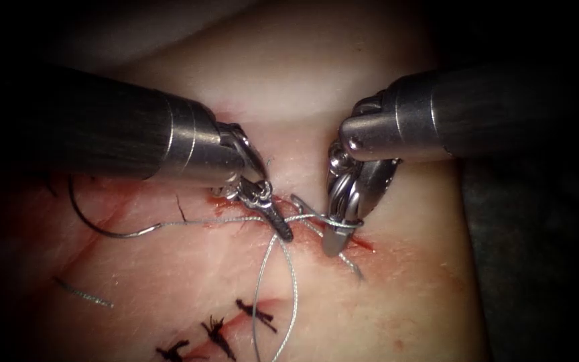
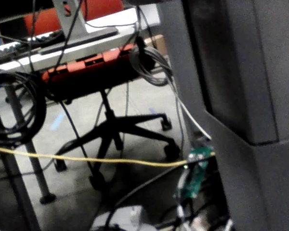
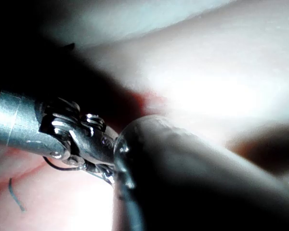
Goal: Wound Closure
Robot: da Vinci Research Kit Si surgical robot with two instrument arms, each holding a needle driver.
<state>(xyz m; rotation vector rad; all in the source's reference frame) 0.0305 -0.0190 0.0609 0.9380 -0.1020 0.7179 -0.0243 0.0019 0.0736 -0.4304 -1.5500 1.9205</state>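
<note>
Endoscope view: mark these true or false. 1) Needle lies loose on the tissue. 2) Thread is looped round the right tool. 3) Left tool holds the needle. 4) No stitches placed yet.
1) True: the thin curved steel needle lies on the pale tissue, left of both tools, held by neither.
2) True: the grey thread wraps the right tool.
3) False: the left tool grips thread.
4) False: dark knotted stitches sit below the tools.
</note>
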